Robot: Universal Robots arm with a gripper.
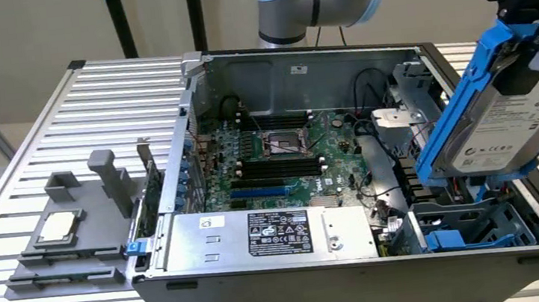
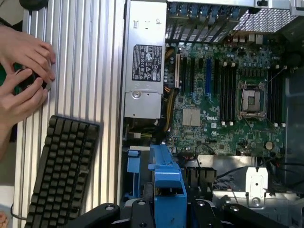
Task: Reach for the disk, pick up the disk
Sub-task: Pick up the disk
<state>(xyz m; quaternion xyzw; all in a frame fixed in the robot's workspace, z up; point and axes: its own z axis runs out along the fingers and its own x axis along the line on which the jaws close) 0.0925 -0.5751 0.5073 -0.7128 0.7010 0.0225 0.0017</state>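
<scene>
Above the open computer case (image 1: 361, 261) on the ribbed metal tabletop (image 1: 67, 135), before a beige wall (image 1: 26, 34), the gripper (image 1: 526, 15) clamps the disk (image 1: 513, 125), tilted.

"DELL" seems printed on the motherboard (image 2: 223, 104); other labels are unreadable.

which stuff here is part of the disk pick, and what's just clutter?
In the job:
- disk, in its blue caddy, lifted clear above the open computer case, tilted
- pincer, closed on the disk's upper end

Lying about:
- power supply
- motherboard
- small chip on grey tray
- keyboard
- a person's hands on the slatted table
</scene>
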